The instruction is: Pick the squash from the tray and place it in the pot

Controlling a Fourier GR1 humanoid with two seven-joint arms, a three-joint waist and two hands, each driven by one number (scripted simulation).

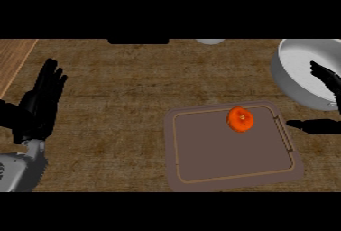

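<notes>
Head view, kitchen counter [126, 85], brown mottled top, with a lighter wood strip [13, 58] along its far left. Item: tray [213, 155], brown, rectangular with rounded corners and a raised rim, lying flat right of centre, slightly turned, with a slim handle [286, 133] on its right side. Item: squash [240, 119], orange, rounded, resting inside the tray near its upper right corner, close to the far rim and apart from both hands. Item: pot [296, 61], grey, round, pale inside, at the upper right beyond the tray, cut off by the view's right edge and not touching the tray. Item: right hand [328, 81], black, entering from the right edge; its fingers reach across the pot's near wall and its thumb [311, 126] points left just beside the tray's handle, thumb and fingers spread wide with nothing between them. Item: left hand [41, 101], black on a grey forearm, at the left edge well away from the tray, fingers straight and pointing up, resting, holding nothing. Sundries at the far edge: a dark flat shape [138, 41] and a small pale round object [210, 41], both partly cut off, kind not discernible.
</notes>
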